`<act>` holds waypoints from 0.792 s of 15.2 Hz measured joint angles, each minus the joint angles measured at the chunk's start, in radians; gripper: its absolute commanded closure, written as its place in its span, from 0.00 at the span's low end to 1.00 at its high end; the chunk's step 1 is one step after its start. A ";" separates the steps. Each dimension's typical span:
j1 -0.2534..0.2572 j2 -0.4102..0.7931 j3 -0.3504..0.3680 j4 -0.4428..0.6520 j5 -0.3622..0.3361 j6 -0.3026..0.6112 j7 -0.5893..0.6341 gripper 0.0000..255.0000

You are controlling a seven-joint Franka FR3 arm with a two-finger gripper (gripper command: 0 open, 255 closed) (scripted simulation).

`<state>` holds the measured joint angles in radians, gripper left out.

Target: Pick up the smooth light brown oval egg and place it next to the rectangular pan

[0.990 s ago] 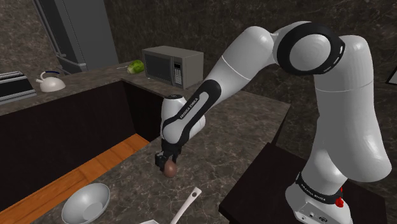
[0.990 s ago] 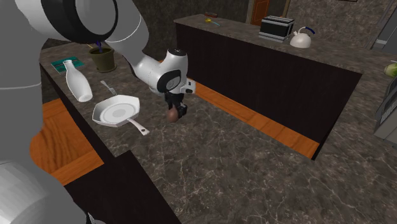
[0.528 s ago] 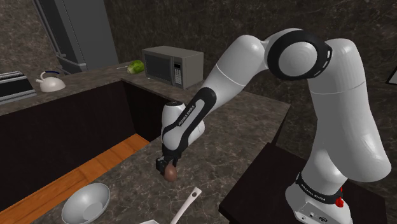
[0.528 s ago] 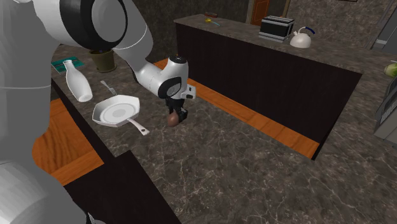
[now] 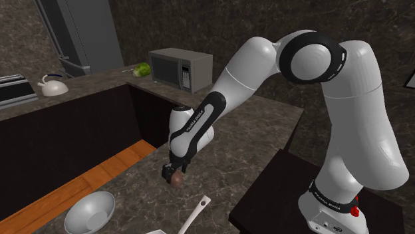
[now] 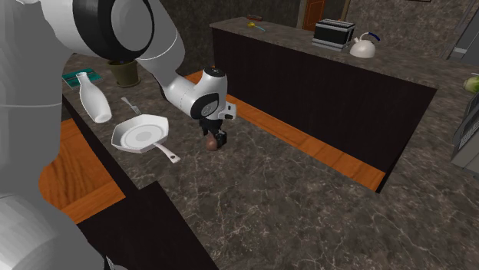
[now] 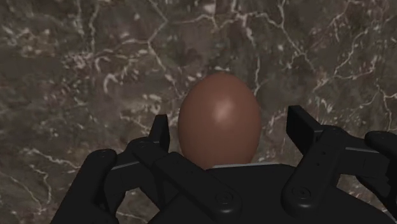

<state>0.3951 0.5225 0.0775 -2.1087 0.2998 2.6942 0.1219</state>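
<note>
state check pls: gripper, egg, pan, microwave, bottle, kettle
gripper: open, a gap to the egg on each side
egg: between the fingers, not clasped; looks set down on the countertop near the pan handle
pan: right way up, empty
microwave: door shut
bottle: standing upright
kettle: upright

The egg [image 7: 219,121] is a smooth reddish brown with a soft pale sheen. The counter [image 7: 89,63] is dark brown stone veined in white. The gripper [image 7: 230,127] is black, and the arm [image 5: 249,73] is white with dark joints. The pan [image 6: 140,136] and bottle [image 6: 94,101] are plain white, the floor [image 6: 307,146] is orange wood-grain, and the microwave [image 5: 179,68] is grey. A small green thing [image 5: 140,70] may be a leafy vegetable.
</note>
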 measured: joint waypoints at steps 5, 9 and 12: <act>-0.001 -0.042 -0.004 -0.016 -0.004 -0.026 0.004 0.00; -0.004 -0.114 -0.015 -0.029 -0.016 -0.085 0.013 0.00; -0.005 -0.118 -0.015 -0.030 -0.016 -0.089 0.013 0.00</act>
<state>0.3903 0.4048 0.0621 -2.1390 0.2835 2.6051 0.1345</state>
